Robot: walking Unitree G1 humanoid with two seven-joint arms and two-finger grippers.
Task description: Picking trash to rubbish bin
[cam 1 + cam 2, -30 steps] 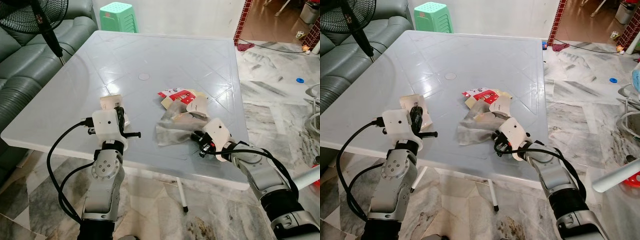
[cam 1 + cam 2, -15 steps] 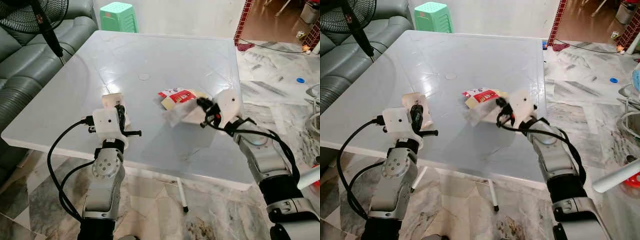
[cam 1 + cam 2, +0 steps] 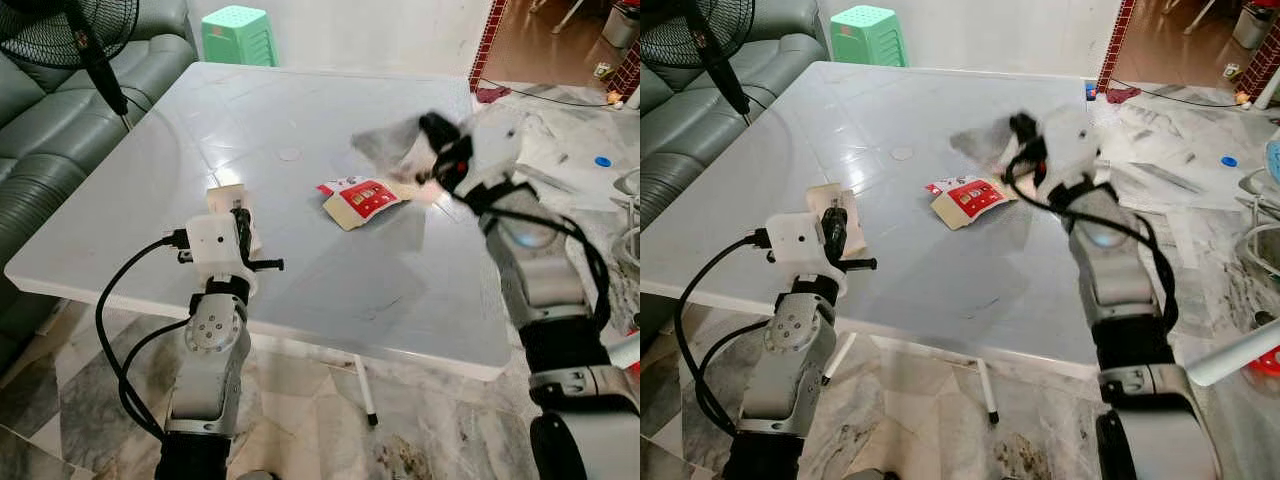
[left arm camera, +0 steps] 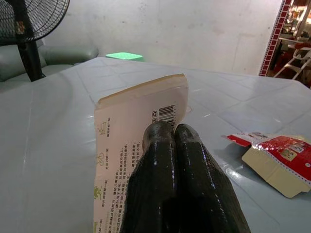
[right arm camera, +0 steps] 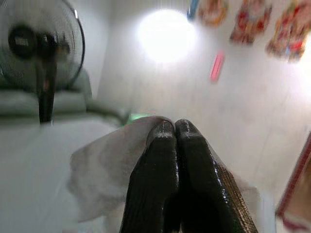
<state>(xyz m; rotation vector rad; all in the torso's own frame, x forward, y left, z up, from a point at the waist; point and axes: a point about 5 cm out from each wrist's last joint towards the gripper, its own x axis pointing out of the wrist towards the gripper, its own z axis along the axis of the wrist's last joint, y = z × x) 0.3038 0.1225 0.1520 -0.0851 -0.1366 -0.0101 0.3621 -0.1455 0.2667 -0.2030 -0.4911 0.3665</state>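
My left gripper (image 3: pixel 240 228) is shut on a cream printed carton (image 3: pixel 227 196) just above the near left part of the white table (image 3: pixel 300 100); the left wrist view shows both fingers (image 4: pixel 194 160) pressed together on the carton (image 4: pixel 141 107). My right gripper (image 3: pixel 437 135) is raised above the table's right side, shut on a crumpled grey wrapper (image 3: pixel 385 143) that hangs from it, blurred. In the right wrist view the wrapper (image 5: pixel 104 170) drapes around the shut fingertips. A red and cream packet (image 3: pixel 362 198) lies flat near the table's middle.
A standing fan (image 3: pixel 70 30) and a grey-green sofa (image 3: pixel 40 140) are at the left. A green stool (image 3: pixel 238 30) stands beyond the table. Marble floor at the right holds a red cloth (image 3: pixel 490 93) and a blue lid (image 3: pixel 600 160).
My right gripper has lifted the grey wrapper off the table, up and toward the far right, uncovering the red packet. The left gripper has held still with the carton.
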